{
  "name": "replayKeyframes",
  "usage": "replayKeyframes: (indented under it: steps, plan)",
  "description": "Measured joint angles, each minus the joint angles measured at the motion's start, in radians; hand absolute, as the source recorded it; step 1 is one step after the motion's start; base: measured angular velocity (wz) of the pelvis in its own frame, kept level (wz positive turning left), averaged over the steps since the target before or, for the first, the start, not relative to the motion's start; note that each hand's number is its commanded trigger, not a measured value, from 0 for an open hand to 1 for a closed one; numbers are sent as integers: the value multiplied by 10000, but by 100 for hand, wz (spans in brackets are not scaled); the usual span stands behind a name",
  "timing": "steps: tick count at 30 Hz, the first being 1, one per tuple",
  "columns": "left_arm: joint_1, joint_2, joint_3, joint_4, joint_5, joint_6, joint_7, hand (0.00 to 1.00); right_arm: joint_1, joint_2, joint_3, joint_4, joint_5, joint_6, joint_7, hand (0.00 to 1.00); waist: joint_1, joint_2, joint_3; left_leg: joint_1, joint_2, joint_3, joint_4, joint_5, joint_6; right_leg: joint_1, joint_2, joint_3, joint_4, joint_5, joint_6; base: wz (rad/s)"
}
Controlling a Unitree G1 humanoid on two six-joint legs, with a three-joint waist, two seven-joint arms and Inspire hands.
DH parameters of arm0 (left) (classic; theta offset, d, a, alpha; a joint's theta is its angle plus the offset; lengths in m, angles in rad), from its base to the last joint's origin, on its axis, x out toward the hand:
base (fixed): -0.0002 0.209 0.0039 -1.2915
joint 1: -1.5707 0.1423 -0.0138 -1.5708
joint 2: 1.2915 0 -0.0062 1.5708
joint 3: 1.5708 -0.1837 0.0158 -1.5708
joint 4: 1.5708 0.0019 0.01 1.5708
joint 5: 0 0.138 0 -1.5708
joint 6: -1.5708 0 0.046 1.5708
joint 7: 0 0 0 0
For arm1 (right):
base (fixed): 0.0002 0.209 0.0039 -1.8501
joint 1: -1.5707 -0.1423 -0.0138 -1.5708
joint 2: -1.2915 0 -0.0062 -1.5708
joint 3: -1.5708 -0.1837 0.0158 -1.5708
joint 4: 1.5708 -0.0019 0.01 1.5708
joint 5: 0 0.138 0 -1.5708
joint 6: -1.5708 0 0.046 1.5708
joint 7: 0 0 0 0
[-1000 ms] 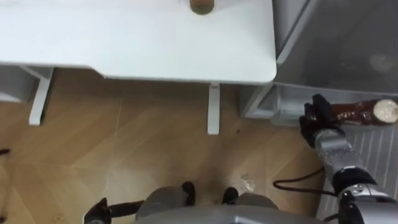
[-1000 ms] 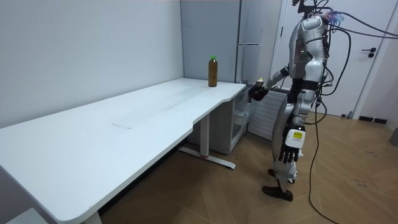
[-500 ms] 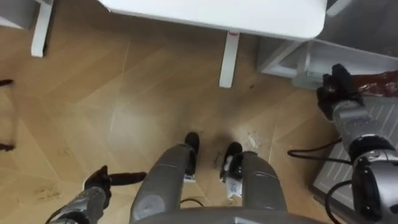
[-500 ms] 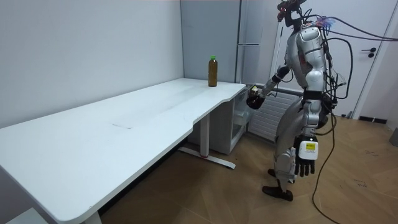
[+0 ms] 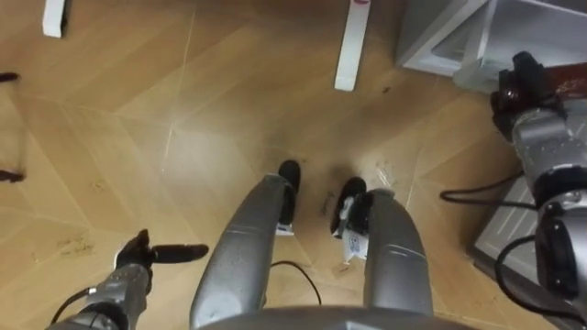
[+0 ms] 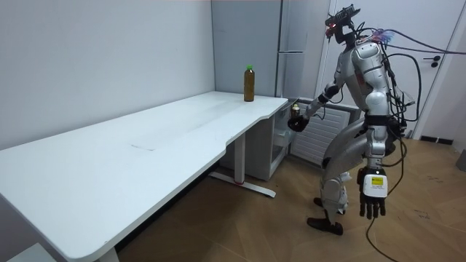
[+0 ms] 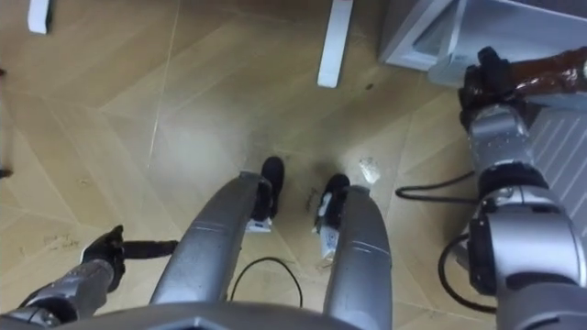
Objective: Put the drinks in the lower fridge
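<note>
Robot by the fridge [image 6: 293,33], right hand [image 7: 484,82] at two o'clock, fingers curled round a brown bottle [image 7: 552,66], left hand [image 5: 136,258] low at eight o'clock, fingers straight, second bottle [image 6: 249,82] on table [image 6: 182,124]

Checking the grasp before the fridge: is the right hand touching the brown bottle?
Touching. The right eye view shows the right hand with its dark fingers curled round the brown bottle, which juts out sideways from the grip.
</note>
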Motion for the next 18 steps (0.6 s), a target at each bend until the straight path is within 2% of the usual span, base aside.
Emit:
replayKeyframes:
  steps: [6,11,14,18]
  plan:
    - [-4,20,-98,-5,14,16,216,0,-536,-141,7,-67,696,17,48,100,-29,-82,-17,-74,77,57,49,-69,36,-63,16,-12,-51,54,-30,-5]
    - [-3,53,-89,1,96,102,386,0,-586,-141,6,-178,1226,92,214,100,-18,-169,-23,-50,156,124,-14,-89,44,-55,163,125,-198,108,21,-7]
    - [6,58,-80,124,96,145,382,0,-692,-141,0,-177,1610,118,269,100,-14,-251,-21,66,196,306,-86,-105,68,-43,185,288,-204,125,34,-14]
    - [17,152,-40,186,90,157,396,0,-869,-155,-22,-173,2091,156,289,100,-22,-264,-19,114,264,416,-105,-145,77,-23,176,272,-226,160,-11,-8]
